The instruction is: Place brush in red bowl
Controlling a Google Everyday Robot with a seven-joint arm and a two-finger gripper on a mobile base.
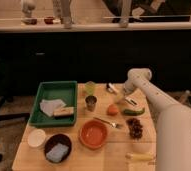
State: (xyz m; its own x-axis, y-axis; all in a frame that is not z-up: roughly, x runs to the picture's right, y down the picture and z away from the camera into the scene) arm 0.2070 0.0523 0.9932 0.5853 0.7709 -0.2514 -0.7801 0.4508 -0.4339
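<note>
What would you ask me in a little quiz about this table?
1. True or false: the red bowl has nothing in it.
2. What lies in the dark bowl? A) a blue sponge B) a spoon C) an egg
3. Fill the gap: the pincer is at the far right of the table, right by the ____.

Key: 1 true; 2 A; 3 brush.
</note>
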